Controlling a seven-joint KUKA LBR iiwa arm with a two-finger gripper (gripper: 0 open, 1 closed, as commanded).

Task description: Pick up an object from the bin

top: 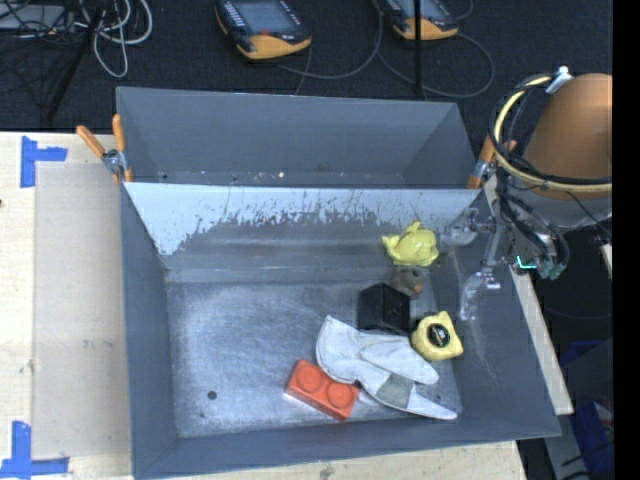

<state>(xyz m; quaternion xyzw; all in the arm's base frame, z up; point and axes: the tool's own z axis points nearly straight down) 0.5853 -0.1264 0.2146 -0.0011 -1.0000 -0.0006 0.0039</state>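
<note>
Hanging low against the bin's (pixel 300 148) right wall, the claw (pixel 478 283) sits at the end of the arm that comes in from the right; whether it is wide or narrow cannot be told from here, and nothing shows held in it.

Closest to it are two yellow things. A round yellow tape measure (pixel 437 336) lies just left of the claw and slightly nearer, and a lumpy yellow toy (pixel 411 246) lies left and slightly farther, at the foot of the far wall. Between them and a little further left sits a black block (pixel 385 308), touching or nearly touching the tape measure. A white glove (pixel 375 360) sprawls nearer than that, its long axis running left to right, with a red brick (pixel 322 388) at its near-left edge.

Any pick likely calls for a short move leftward off the wall, and the tape measure looks like the shortest reach.
</note>
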